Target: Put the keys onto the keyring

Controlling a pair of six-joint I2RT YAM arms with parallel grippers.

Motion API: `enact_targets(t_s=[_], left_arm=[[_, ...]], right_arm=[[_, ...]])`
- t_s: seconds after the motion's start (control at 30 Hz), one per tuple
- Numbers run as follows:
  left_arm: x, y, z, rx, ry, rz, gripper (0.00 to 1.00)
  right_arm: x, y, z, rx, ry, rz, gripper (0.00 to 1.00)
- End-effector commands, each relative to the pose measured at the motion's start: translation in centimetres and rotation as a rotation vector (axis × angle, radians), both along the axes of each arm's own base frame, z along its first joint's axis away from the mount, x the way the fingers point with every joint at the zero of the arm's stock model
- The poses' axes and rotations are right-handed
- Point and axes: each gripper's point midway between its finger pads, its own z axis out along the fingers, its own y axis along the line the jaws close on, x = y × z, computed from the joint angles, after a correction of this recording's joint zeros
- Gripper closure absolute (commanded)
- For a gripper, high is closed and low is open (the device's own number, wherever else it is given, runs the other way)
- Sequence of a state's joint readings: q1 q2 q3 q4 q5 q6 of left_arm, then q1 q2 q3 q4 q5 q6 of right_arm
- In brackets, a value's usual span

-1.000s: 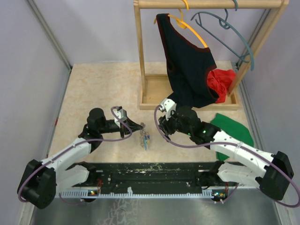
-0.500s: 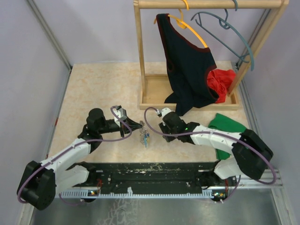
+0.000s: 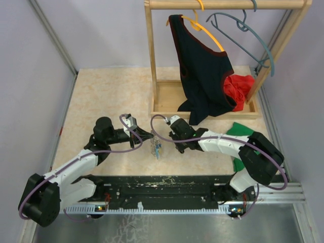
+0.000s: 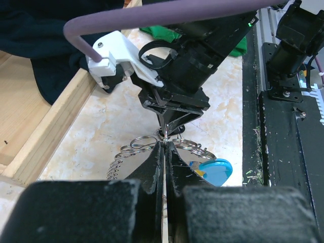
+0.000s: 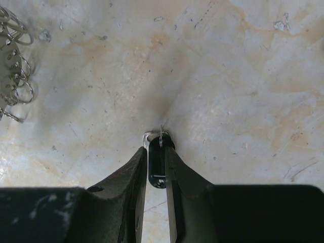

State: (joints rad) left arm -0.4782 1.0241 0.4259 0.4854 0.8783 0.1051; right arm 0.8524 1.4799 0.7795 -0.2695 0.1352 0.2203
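The keyring lies on the marbled table between the two arms as a tangle of wire coils and small rings with a light-blue piece. My left gripper is shut on a thin wire of it. Just beyond, my right gripper points down at the table. In the right wrist view its fingers are on both sides of a black-headed key with a small metal loop, lying on the table. Part of the keyring shows at that view's upper left. No other keys show.
A wooden clothes rack stands at the back with a black garment, a red cloth and a grey-blue hanger. A green cloth lies under the right arm. The black base strip runs along the near edge.
The right arm has swung left and down to the table beside the keyring, and its jaws have narrowed round the black key. The left arm has not moved.
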Motion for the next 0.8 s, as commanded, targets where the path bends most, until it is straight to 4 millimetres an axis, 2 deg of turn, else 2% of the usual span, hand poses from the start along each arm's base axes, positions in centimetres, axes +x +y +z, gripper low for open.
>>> enact_targets(t_s=[0.0,0.77], left_arm=[[-0.1,-0.14,1.11,-0.021,-0.038,-0.007,0.99],[-0.22,-0.25,1.15,-0.024,-0.031,-0.016,0.99]], right_arm=[[2.03,1.53,1.46,0.036,-0.052,-0.011,0.8],[2.7,1.54,0.99,0.023,-0.071,-0.026,0.84]])
